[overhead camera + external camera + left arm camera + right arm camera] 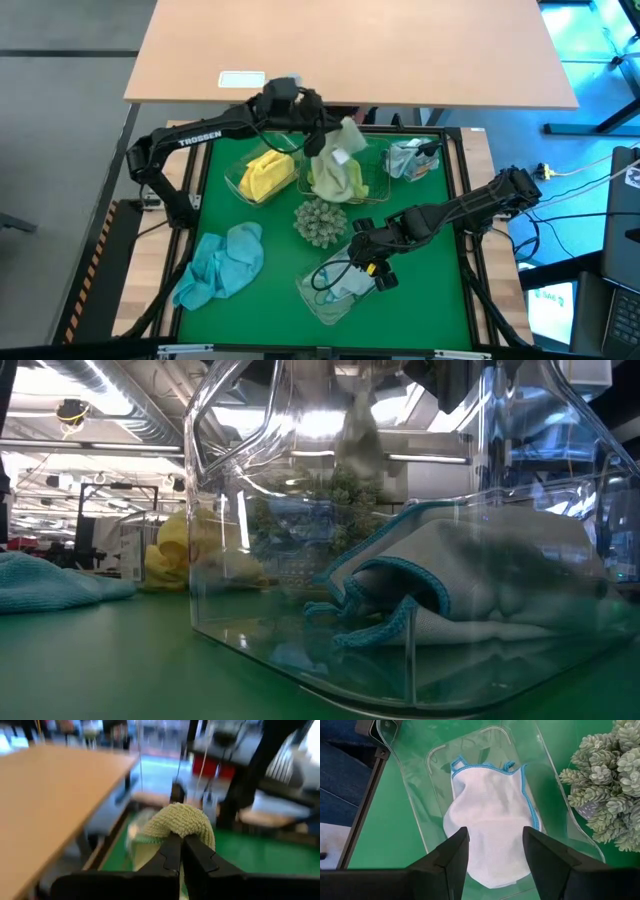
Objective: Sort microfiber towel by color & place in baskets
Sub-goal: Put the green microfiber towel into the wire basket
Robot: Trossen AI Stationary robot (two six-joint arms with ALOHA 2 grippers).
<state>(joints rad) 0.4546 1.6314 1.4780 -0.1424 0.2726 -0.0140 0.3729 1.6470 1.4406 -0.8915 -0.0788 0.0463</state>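
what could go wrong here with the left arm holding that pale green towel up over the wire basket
The left gripper pinches only a fold of the pale green microfiber towel, which hangs above the metal wire-mesh basket, so it might slip early or drape over the rim. Its loose end could also drift into the clear plastic tub holding the bright yellow towel.

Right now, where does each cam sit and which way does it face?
High: overhead, straight down; both arms, left gripper holding the pale green towel.
Low: table level, looking through the clear tub.
Left wrist: past shut fingers pinching that towel.
Right wrist: down between open fingers into the tub.
Low and right wrist share the blue-edged towel.
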